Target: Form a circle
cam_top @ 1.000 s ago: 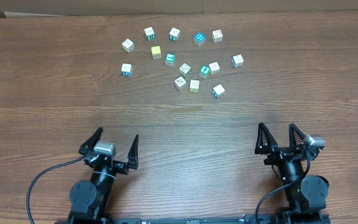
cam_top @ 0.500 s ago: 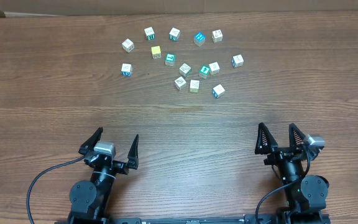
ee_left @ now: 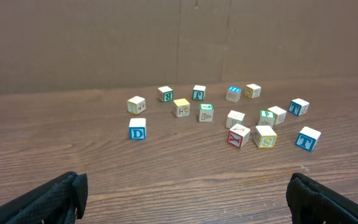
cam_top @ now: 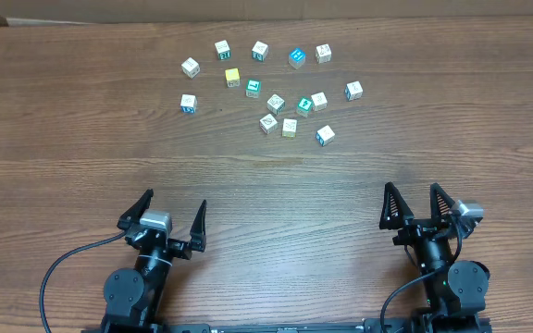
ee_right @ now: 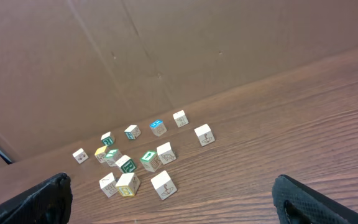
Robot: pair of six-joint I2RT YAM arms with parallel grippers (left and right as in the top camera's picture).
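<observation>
Nothing has been moved: the small wooden letter cubes [cam_top: 276, 103] lie scattered, no circle begun; left gripper [cam_top: 175, 200] and right gripper [cam_top: 412, 189] are held apart, empty

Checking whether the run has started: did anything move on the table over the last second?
Nothing visibly changed. The small lettered wooden cubes lie scattered in the same spots on the brown wooden table, none touched. The left end effector and the right end effector stay open and empty at the near edge.
</observation>
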